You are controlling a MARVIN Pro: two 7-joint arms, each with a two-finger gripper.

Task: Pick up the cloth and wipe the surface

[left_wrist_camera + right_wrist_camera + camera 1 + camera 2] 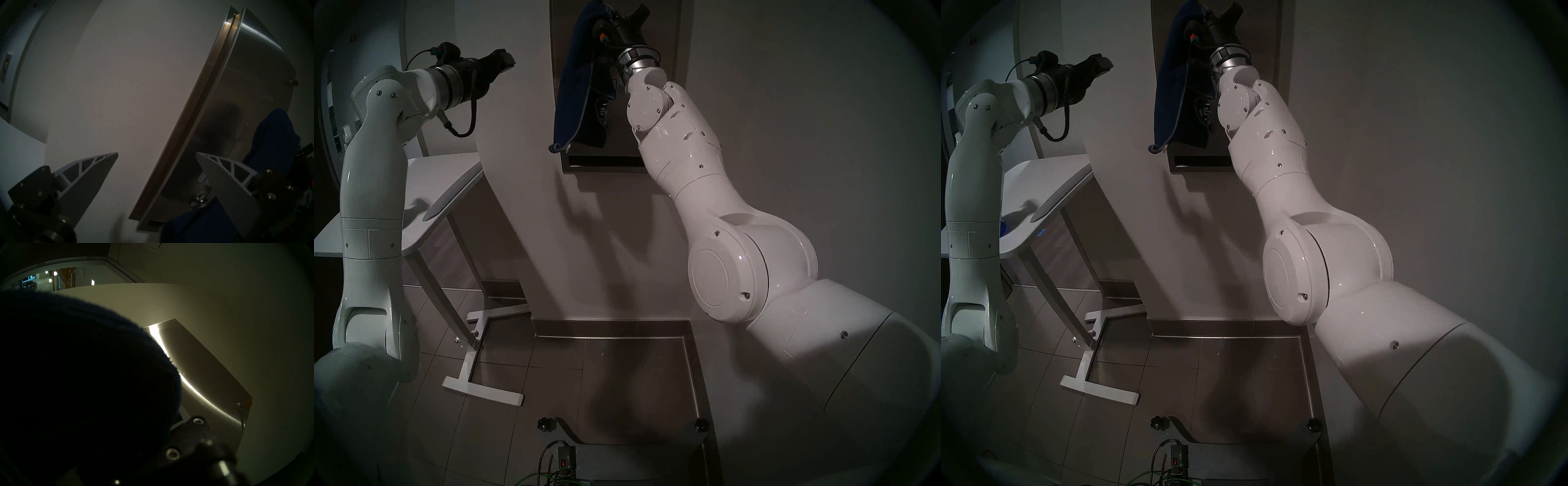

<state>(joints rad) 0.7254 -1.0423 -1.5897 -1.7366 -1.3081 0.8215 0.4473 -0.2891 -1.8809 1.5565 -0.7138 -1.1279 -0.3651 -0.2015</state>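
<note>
Right end effector [602, 25] is clenched on the top of the navy cloth [573, 85], which hangs limp against the steel panel [203, 370]; soft and floppy, so bunch it high; left end effector [156, 155] gapes empty.

Both arms and the wall-mounted steel panel [667, 68] are seen from above by the two head views, angled down toward the floor, nearly identical. The same panel [237, 118] is viewed from its left side, tilted, by the left wrist camera. It [203, 378] is viewed closely from below by the right wrist camera, half-covered by the cloth [76, 378].
</note>
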